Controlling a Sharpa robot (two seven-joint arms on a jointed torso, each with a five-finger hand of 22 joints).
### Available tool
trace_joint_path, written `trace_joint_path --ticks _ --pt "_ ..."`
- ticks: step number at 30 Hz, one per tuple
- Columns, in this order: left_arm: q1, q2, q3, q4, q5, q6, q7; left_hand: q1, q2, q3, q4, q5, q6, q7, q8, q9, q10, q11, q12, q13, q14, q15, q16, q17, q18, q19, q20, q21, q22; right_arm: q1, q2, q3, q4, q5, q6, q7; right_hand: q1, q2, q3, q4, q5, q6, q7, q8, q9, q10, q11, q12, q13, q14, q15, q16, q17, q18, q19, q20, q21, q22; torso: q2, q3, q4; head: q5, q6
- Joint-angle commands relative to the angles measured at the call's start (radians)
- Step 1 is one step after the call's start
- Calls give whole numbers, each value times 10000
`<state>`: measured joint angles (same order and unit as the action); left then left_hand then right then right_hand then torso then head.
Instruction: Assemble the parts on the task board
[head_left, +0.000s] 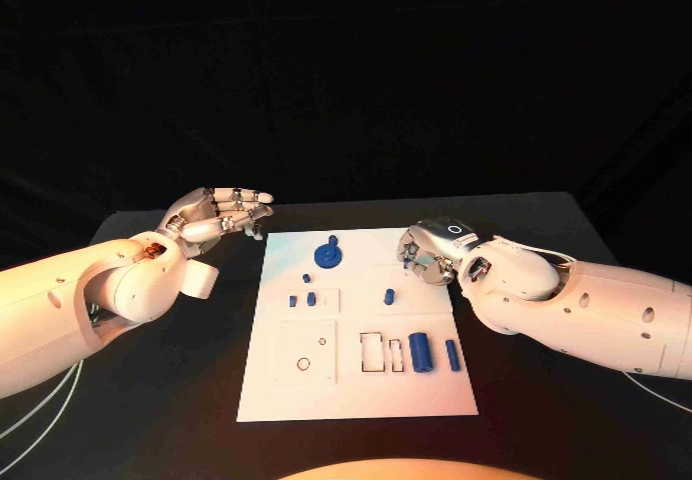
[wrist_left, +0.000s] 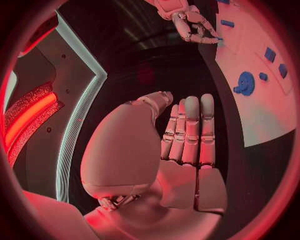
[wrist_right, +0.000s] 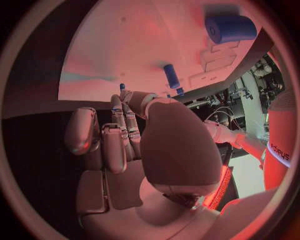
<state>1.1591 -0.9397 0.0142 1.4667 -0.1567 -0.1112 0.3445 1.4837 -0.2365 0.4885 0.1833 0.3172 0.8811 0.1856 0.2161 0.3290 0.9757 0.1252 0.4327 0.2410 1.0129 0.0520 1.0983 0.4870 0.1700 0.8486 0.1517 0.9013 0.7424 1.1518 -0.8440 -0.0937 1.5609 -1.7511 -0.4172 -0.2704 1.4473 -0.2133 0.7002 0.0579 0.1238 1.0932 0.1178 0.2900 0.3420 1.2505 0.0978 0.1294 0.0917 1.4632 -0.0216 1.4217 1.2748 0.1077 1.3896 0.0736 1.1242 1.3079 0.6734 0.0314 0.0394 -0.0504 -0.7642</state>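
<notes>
Left hand (head_left: 219, 213) is raised beside the task board (head_left: 289, 390), fingers extended, holding nothing. Right hand (head_left: 430, 252) hovers over the board, fingers curled, holding a small blue peg.

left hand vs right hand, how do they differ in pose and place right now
The left hand hovers off the task board, past its far left corner, fingers straight and close together; the right hand hangs over the board's right edge with fingers curled in. The left hand is farther from the blue peg than the right hand. Both are silver and only the right holds a small blue peg.
</notes>
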Motion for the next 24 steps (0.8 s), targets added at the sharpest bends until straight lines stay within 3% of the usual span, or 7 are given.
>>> trace_joint_path --ticks 1,10,17,24 --pt "6 35 9 1 -52 116 113 14 48 -13 -57 51 -21 80 68 6 -72 -2 46 11 -76 19 -64 -16 140 -43 14 -52 -14 18 -122 30 200 190 -1081 350 -75 15 60 5 -33 67 23 59 6 542 -487 51 126 495 -65 -32 19 -192 80 -7 41 556 0 10 -11 17 26" --pt "6 92 8 -17 -52 102 115 14 48 -13 -57 51 -21 80 68 6 -72 -2 46 11 -76 19 -64 -16 140 -43 14 -52 -14 49 -373 78 1073 770 -1335 636 -88 11 72 -3 -38 66 27 61 11 546 -486 42 127 498 -65 -23 34 -193 83 -7 50 564 5 5 -7 78 78" --pt "4 152 8 -11 -38 36 138 14 50 -15 -65 54 -30 87 66 4 -80 3 44 9 -74 23 -77 -21 139 -38 14 -58 -18 -139 -20 59 1806 944 -1172 747 -103 10 89 -17 -27 60 34 61 18 547 -483 29 128 496 -64 -30 18 -185 67 -6 10 550 11 -9 13 383 43" --pt "3 214 7 28 37 -82 170 14 50 -15 -65 54 -30 87 66 4 -80 3 44 9 -74 23 -77 -21 139 -38 14 -58 -18 -455 664 -31 2078 949 -824 836 -114 14 107 -32 -16 50 40 59 23 545 -478 14 129 490 -62 -44 -12 -170 37 -6 -63 521 9 -27 25 686 -18"
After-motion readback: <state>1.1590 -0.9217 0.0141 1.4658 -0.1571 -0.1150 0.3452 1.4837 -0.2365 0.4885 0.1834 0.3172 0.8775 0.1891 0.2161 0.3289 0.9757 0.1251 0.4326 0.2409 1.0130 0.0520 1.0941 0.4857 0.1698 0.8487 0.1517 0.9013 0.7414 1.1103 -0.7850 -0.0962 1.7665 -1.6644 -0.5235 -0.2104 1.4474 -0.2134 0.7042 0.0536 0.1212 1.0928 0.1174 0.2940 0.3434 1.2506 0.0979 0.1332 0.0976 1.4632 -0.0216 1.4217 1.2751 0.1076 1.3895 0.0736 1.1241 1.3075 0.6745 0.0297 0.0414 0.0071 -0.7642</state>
